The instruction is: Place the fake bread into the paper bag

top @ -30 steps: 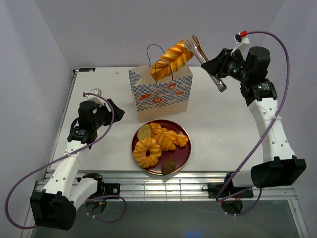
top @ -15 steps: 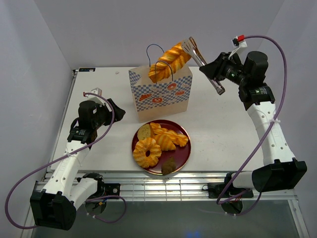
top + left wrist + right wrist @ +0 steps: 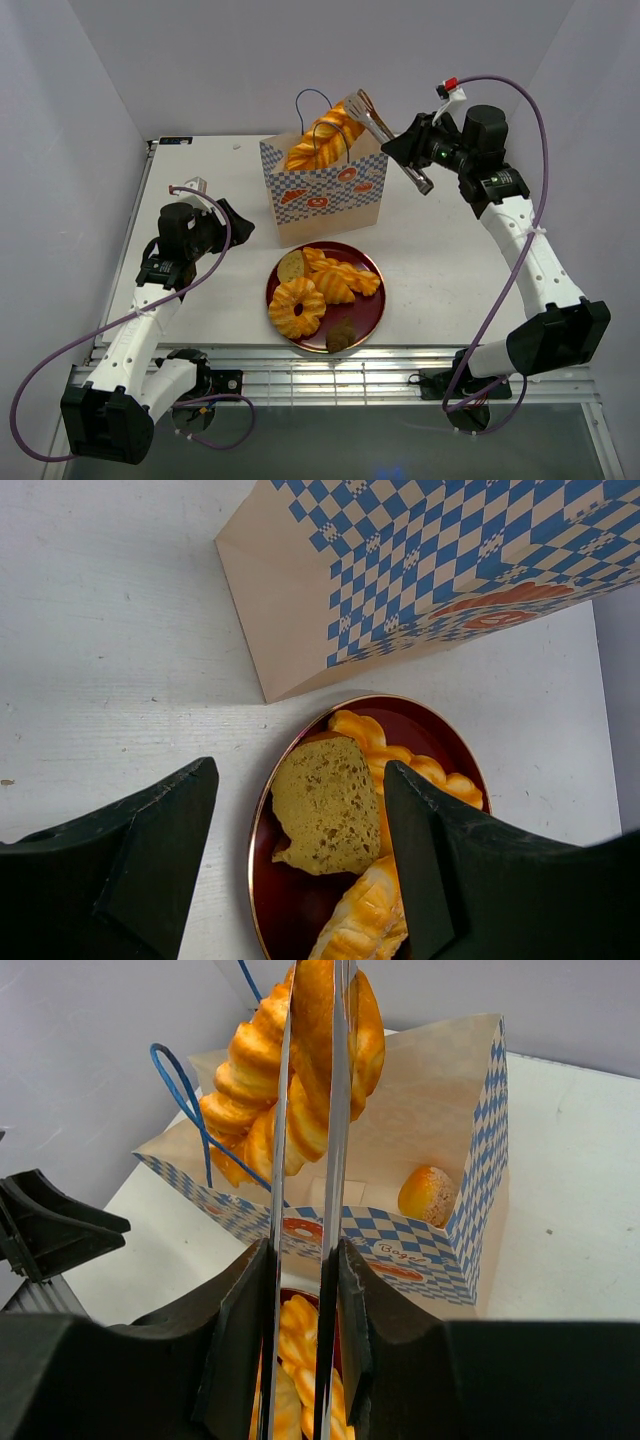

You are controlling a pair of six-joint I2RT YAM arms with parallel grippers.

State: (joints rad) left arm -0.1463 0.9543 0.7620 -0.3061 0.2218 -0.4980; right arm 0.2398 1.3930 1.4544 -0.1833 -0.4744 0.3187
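My right gripper (image 3: 405,152) (image 3: 305,1260) is shut on a pair of metal tongs (image 3: 383,135) (image 3: 335,1150). The tongs pinch a long braided twist of fake bread (image 3: 318,142) (image 3: 290,1090), which hangs tilted over the open mouth of the paper bag (image 3: 325,195) (image 3: 470,1160), its lower end at the rim. A round piece of bread (image 3: 428,1194) lies inside the bag. More fake bread (image 3: 325,285) lies on the dark red plate (image 3: 367,315). Over the plate's left edge and a tan slice (image 3: 325,805), my left gripper (image 3: 235,222) (image 3: 300,780) is open and holds nothing.
The bag's blue cord handles (image 3: 180,1080) stand up beside the hanging twist. The plate sits just in front of the bag (image 3: 420,570), its rim (image 3: 262,880) close to the bag's corner. White walls enclose the table on the left, back and right.
The right arm has swung left and down, bringing the tongs and the braided twist from above right of the bag to over its mouth. The left arm has not moved.
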